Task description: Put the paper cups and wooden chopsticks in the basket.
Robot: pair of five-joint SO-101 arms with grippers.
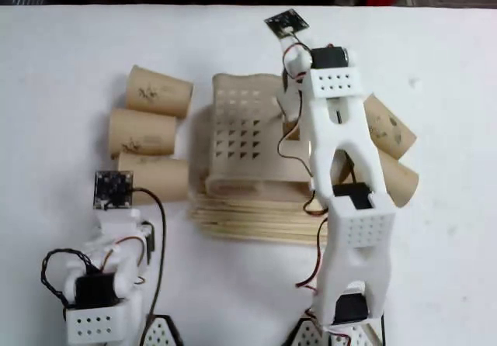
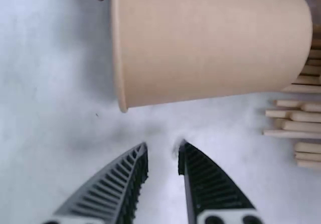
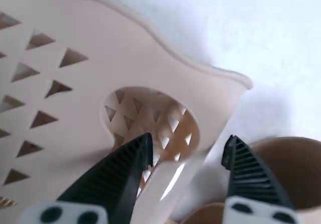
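my right claw (image 3: 188, 138) spread astride the basket (image 3: 75, 33) wall, left claw (image 2: 162, 146) barely parted by a cup (image 2: 210, 43); overhead shows chopsticks (image 1: 248, 216) just beside the basket

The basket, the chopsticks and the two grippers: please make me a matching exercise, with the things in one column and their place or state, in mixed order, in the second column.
Things:
1. basket
2. chopsticks
3. left gripper
4. right gripper

Places or states:
A. open, low beside a cup lying on its side
B. in a flat pile right beside the basket
C. open, with the basket's wall between its fingers
D. in the middle, with cups lying on both sides

Pairs: 1-D, 2-B, 3-A, 4-C
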